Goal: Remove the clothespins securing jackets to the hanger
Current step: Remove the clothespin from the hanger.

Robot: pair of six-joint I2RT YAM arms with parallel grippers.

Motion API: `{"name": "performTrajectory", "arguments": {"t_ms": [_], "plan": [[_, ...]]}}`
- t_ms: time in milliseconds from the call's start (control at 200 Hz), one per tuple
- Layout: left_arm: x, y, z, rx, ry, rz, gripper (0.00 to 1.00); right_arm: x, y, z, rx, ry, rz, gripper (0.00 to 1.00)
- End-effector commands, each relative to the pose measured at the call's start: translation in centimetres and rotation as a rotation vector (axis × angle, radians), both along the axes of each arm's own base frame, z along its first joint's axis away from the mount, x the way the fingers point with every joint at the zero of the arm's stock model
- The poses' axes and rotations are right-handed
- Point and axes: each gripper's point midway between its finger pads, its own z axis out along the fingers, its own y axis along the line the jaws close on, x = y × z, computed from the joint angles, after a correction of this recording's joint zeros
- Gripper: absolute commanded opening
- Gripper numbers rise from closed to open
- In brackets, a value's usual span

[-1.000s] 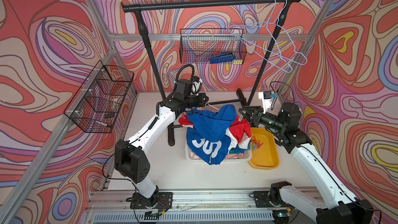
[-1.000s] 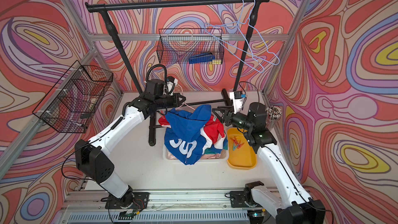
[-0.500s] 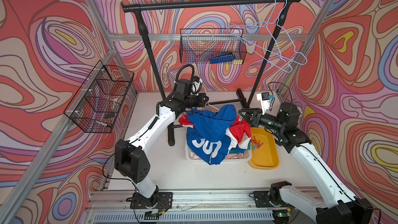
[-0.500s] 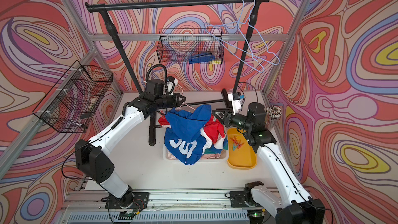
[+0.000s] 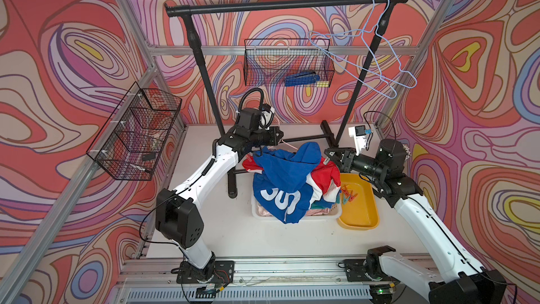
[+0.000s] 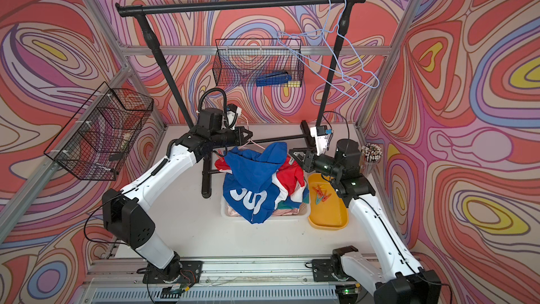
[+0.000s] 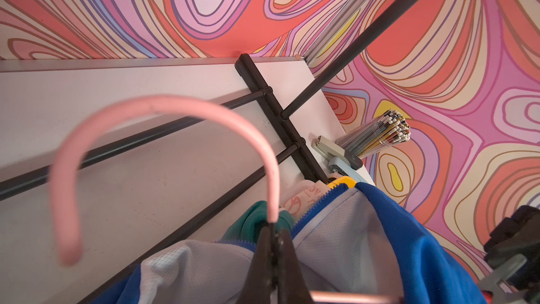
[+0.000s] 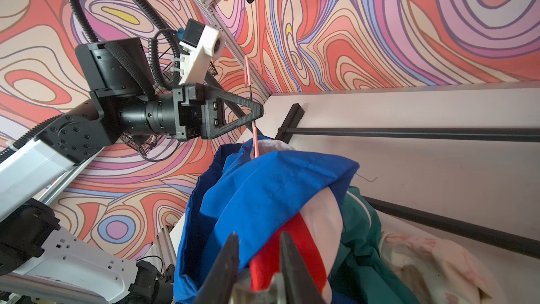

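Left gripper is clamped on the neck of the pink hanger, holding the bunched jackets above a white basket. Right gripper, jaws partly apart, sits against the red cloth on their right side. Loose clothespins lie in the yellow tray.

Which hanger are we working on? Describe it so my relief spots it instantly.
Look below the black clothes rail, at the heap of jackets over the white basket. The pink hanger has its hook rising from the blue hooded jacket, pinched by the left gripper. It is pink and loaded; the two pale-blue wire hangers on the rail hang bare.
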Motion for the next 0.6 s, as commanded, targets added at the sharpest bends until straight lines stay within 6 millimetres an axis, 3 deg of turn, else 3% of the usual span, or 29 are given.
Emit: {"name": "performTrajectory", "arguments": {"t_ms": [0, 305, 421, 596], "plan": [[0.2, -0.1, -0.7, -0.020, 0.008, 0.005, 0.00, -0.1, -0.3, 1.3, 0.023, -0.002, -0.024, 0.24], [-0.4, -0.8, -0.1, -0.025, -0.025, -0.007, 0.00, -0.7, 1.0, 1.8, 0.067, 0.008, 0.013, 0.10], [-0.6, -1.1, -0.2, -0.022, -0.026, -0.018, 0.00, -0.9, 1.4, 1.7, 0.072, 0.014, 0.023, 0.00], [-0.8, -1.3, -0.4, -0.013, -0.029, -0.022, 0.00, -0.6, 1.4, 2.2, 0.069, 0.002, 0.001, 0.00]]}}
